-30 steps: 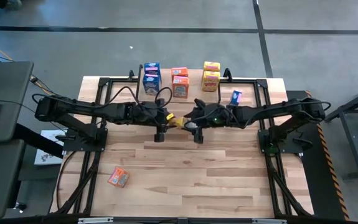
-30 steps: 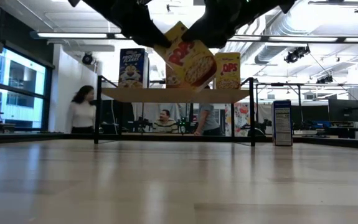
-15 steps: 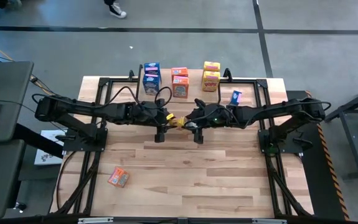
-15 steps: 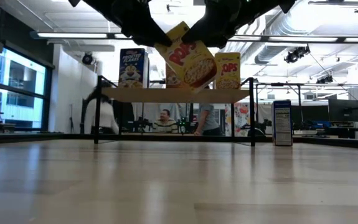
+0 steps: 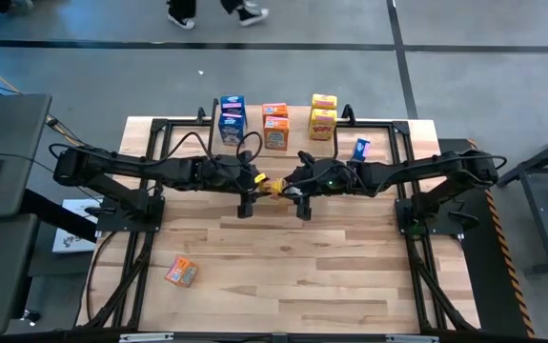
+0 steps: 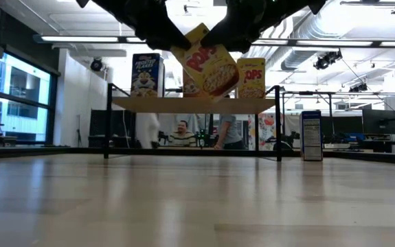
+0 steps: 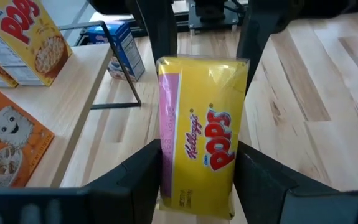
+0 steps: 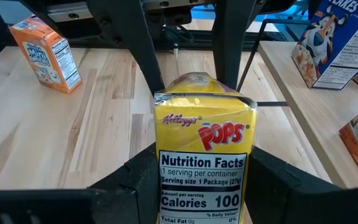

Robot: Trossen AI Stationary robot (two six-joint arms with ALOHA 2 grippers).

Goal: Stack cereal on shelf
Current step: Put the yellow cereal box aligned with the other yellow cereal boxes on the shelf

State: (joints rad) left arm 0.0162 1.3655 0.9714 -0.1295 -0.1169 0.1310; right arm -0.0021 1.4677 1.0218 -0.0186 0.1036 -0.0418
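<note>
A yellow cereal box (image 5: 274,185) hangs in the air over the middle of the table, between my two grippers. My left gripper (image 5: 259,182) is shut on its left end and my right gripper (image 5: 289,186) on its right end. In the low view the box (image 6: 207,68) is tilted in front of the shelf (image 6: 149,103). The shelf stands on black wire legs at the far edge and carries several cereal boxes: blue (image 5: 232,116), orange (image 5: 275,126) and yellow (image 5: 323,116). My left gripper pinches the end of the yellow box nearest it (image 7: 169,186) between its two fingers, one finger (image 7: 135,180) on each side. It comes from the table's left, slanting down, along the box. The box is lifted clear and tilted. My right gripper pinches the opposite end (image 8: 166,186), the nutrition panel facing its camera, with one finger (image 8: 135,180) on each side. It comes from the table's right, slanting down, along the box. The box hangs clear of the table between both grippers.
A blue cereal box (image 5: 361,149) stands upright on the table at the shelf's right end. An orange box (image 5: 181,272) lies on the table near the front left. People move in the room beyond the far edge.
The yellow box has turned slightly between the grippers; the low view now shows more of its printed front. Both arms have stayed where they were.
</note>
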